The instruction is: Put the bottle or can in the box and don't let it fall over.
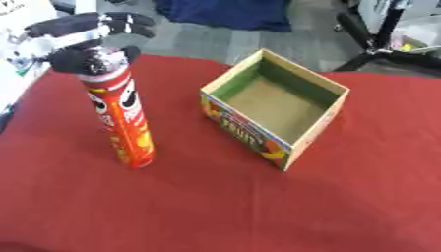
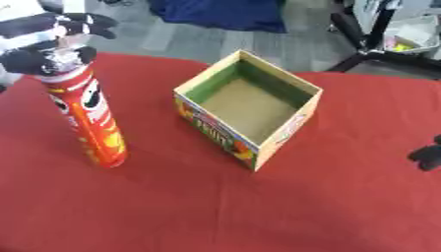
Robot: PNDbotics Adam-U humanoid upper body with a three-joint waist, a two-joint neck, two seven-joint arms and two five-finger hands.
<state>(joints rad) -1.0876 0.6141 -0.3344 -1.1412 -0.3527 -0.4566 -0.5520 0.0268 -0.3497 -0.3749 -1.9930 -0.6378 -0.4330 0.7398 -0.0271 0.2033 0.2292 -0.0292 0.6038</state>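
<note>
Can (image 1: 120, 115) stands near-upright on the red bench (image 1: 215, 202), left hand (image 1: 86, 42) open at its top, open box (image 1: 275, 106) well to that hand's right.

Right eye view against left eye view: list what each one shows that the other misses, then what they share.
Only the right eye view shows a dark bit of the right hand at the picture's right edge, over the red cloth; its fingers cannot be made out. Only the left eye view shows more of the cloth's left border, with a white thing past it. Both show the left hand open at the top of the tall red can, which stands upright on the red tablecloth, and the open box, empty, to the can's right.
</note>
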